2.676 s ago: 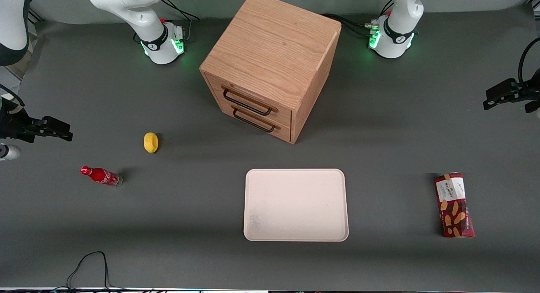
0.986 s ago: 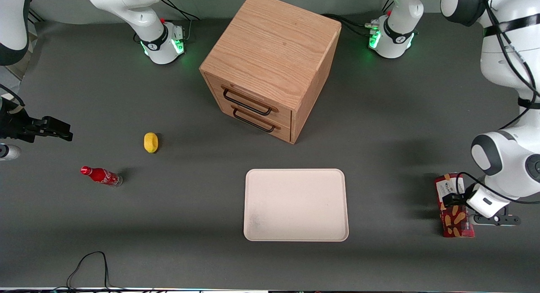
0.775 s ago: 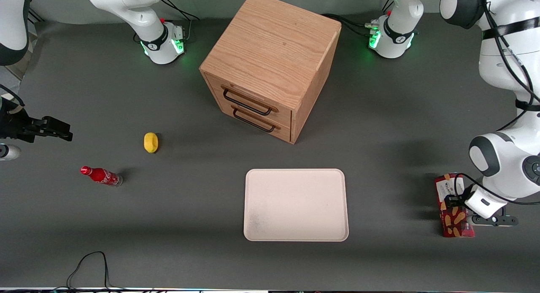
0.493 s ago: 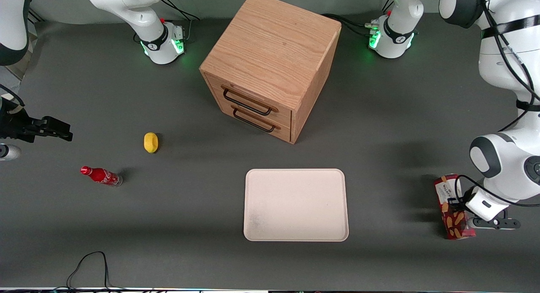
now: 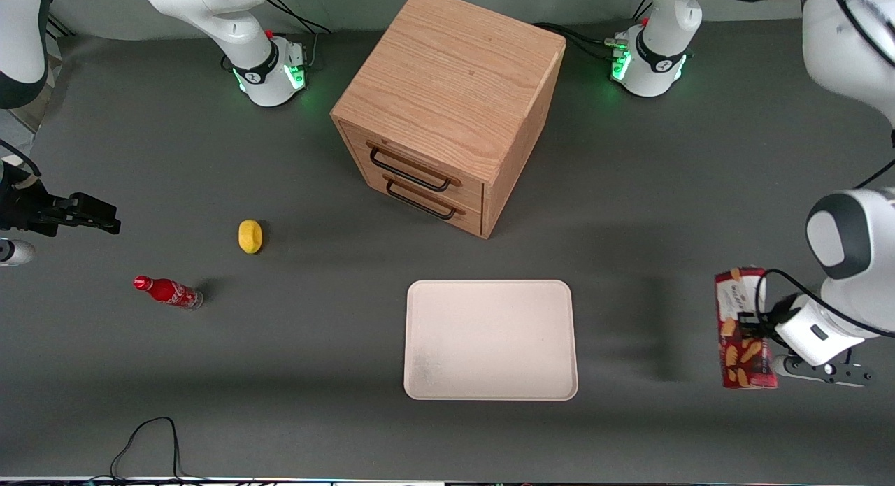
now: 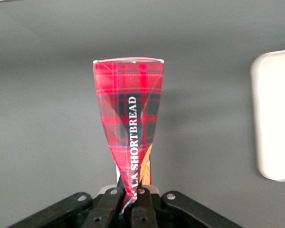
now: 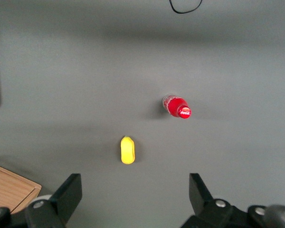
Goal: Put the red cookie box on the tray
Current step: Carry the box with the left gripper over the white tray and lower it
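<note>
The gripper (image 5: 754, 323) is clamped on the box (image 5: 742, 329), with its fingers (image 6: 135, 207) pressed together against the carton's narrow side. The box is held above the worktop (image 5: 294, 360), clear of the surface, at the working arm's end. The gripper meets the box partway along its length, on the side away from the tray (image 5: 491, 339). The box's white label end points away from the front camera, and its biscuit-picture end points toward that camera.

In the left wrist view the box (image 6: 130, 123) extends straight out from the gripper (image 6: 128, 202), plaid face showing, and the carton looks pinched narrow where the fingers grip it. The edge of the tray (image 6: 274, 114) appears in the same view, well apart from the box.

The tray lies flat on the worktop, nothing on it. The box is level with the tray in distance from the front camera, separated from it by a stretch of bare worktop.

Relative to the tray:
- The cabinet (image 5: 447, 108) stands farther from the front camera, both drawers shut.
- The lemon (image 5: 249, 236) and the bottle (image 5: 168, 291) lie toward the parked arm's end, well apart from it.
</note>
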`<state>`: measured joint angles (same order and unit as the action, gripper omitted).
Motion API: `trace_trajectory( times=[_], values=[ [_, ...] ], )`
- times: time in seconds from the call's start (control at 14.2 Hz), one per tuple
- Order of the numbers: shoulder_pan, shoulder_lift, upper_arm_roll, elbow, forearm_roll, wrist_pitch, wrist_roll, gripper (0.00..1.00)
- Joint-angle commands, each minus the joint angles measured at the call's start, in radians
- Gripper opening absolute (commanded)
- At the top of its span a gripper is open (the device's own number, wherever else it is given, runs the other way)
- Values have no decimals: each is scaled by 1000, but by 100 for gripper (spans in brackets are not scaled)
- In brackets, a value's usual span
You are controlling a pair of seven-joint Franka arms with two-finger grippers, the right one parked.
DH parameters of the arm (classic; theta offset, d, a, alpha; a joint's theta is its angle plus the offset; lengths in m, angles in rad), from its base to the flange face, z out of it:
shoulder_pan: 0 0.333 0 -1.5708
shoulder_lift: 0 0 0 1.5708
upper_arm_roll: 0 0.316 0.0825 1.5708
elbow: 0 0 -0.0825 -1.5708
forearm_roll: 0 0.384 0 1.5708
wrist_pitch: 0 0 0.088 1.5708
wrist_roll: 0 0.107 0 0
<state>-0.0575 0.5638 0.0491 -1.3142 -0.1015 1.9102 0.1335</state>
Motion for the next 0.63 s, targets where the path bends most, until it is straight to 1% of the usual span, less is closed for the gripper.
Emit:
trace_trajectory(
  times=[0.0, 0.14, 0.21, 0.35, 0.42, 0.49, 0.56],
  values=[
    [-70, 4, -69, 105, 22, -117, -219, 0],
    [-103, 8, -150, 107, 46, -93, -383, 0],
    [-119, 19, -193, 104, 81, -54, -461, 0],
    [-148, 59, -264, 81, 195, 44, -567, 0],
    [-159, 77, -277, 61, 241, 94, -624, 0],
    [-166, 97, -279, 38, 264, 158, -652, 0],
    [-176, 120, -279, 18, 266, 220, -655, 0]
  ],
)
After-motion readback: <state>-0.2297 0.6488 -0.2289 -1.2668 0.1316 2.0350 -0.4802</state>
